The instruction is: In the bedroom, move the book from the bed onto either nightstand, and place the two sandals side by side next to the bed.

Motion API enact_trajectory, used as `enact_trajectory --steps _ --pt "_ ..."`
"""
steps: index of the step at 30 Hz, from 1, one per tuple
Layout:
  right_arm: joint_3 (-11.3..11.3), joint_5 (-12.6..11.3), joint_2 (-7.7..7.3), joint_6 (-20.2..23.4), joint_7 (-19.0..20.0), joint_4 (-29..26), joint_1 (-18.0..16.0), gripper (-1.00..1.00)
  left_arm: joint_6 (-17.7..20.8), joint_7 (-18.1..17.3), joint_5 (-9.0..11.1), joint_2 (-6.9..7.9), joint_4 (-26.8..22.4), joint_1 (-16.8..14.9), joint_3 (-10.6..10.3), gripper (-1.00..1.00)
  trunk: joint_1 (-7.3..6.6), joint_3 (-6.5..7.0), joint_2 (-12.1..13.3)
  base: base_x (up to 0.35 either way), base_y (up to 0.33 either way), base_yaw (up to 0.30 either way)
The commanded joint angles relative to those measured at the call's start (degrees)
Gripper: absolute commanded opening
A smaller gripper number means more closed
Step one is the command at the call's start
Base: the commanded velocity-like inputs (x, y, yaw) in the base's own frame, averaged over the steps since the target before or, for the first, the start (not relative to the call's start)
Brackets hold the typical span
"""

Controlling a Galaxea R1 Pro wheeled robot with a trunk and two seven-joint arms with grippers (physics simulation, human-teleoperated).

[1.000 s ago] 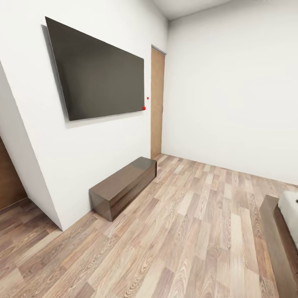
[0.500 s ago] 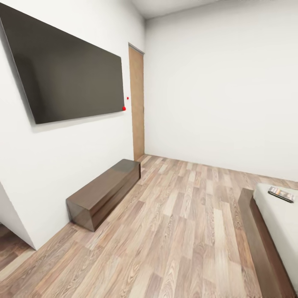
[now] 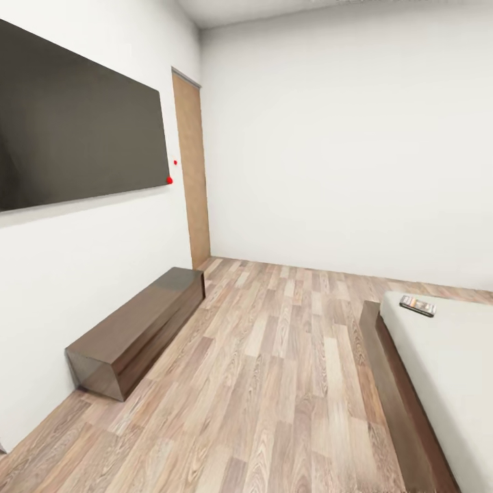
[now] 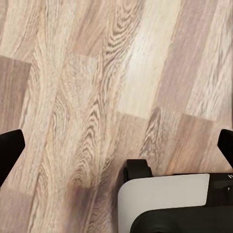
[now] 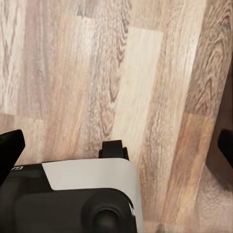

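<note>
Camera swung rightward since earlier frames: more of low bed with dark brown frame and pale grey mattress (image 3: 438, 370) now in head view at right, wall-mounted dark flat screen (image 3: 75, 130) slid left. Small thin paperback book with orange band (image 3: 417, 305) lies on mattress near far corner. Long low dark brown cabinet (image 3: 137, 329) against left wall, wooden door (image 3: 192, 178) beyond. Light wood-plank floor (image 3: 274, 383) between. Left pincer (image 4: 116, 148) released, black fingertips wide apart over floor; right pincer (image 5: 116, 145) likewise released over floor.
</note>
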Motion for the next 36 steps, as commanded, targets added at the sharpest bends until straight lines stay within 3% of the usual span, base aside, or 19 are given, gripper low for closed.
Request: enact_trajectory --steps 1,14,36 --pt "-0.4 0.0 0.01 -0.2 0.2 0.1 -0.1 1.0 0.1 -0.1 0.6 0.04 -0.1 0.0 -0.5 1.0 0.0 -0.06 0.0 0.057 0.0 -0.296" --pt "-0.4 -0.1 0.49 -0.2 0.2 0.2 -0.1 1.0 0.1 -0.2 0.6 0.04 -0.1 0.0 -0.5 1.0 0.0 -0.06 0.0 0.088 0.039 -0.167" --pt "-0.5 0.0 1.16 -0.2 0.2 0.2 -0.1 1.0 0.1 -0.2 0.6 0.04 -0.1 0.0 -0.6 1.0 0.0 -0.06 0.0 0.305 0.084 -0.006"
